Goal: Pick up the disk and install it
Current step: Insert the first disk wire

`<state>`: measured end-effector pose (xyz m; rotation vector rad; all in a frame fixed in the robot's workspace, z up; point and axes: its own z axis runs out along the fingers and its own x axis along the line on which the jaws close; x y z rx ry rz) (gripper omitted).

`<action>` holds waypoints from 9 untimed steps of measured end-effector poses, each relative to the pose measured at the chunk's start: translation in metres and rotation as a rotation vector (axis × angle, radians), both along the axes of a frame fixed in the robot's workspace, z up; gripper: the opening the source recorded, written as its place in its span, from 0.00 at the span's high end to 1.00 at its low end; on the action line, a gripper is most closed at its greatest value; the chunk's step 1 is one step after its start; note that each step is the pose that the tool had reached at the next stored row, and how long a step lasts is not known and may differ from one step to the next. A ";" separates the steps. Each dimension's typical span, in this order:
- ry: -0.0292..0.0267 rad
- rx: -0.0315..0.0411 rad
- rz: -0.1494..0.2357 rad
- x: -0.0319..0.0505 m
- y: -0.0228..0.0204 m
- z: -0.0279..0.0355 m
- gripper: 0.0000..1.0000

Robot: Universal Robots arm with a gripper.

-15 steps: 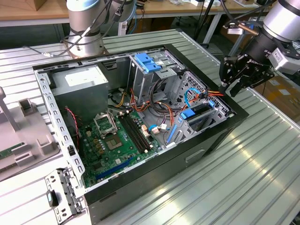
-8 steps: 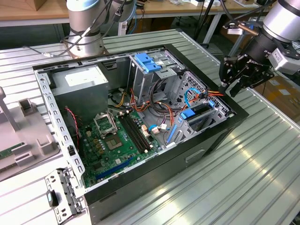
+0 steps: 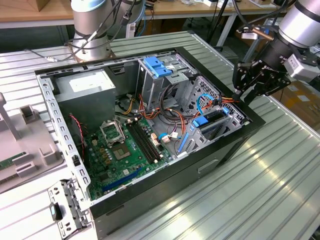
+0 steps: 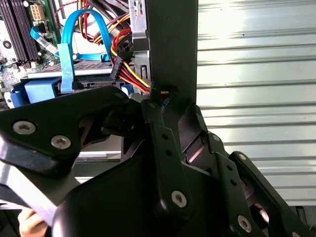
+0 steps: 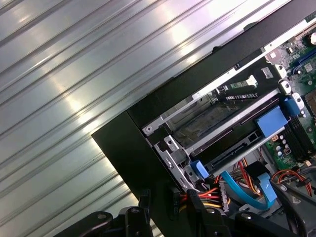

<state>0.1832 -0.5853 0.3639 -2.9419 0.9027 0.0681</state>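
Note:
The disk [image 3: 216, 119] lies flat inside the drive cage at the corner of the open computer case [image 3: 150, 200], on the exterior view's right. In the first wrist view the disk [image 5: 232, 148] is a dark slab between metal rails, with a blue side rail tab [image 5: 270, 121] at one end. Cables run to its rear edge. My gripper [image 3: 242, 92] hovers just outside the case wall beside that cage. Its black fingers stand apart in the second wrist view, where the gripper [image 4: 143, 101] is partly open with nothing in it.
A grey power supply [image 3: 87, 87] fills the case's far corner and a light-blue bracket [image 3: 157, 66] tops the upper cage. The motherboard [image 3: 120, 150] lies on the case floor. Red, yellow and blue cables [image 4: 126, 69] hang near the cage. A ribbed metal table [image 3: 270, 175] surrounds the case.

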 end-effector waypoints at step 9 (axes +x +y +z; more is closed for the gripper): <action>0.0000 0.0002 0.000 0.0000 0.0000 -0.0003 0.82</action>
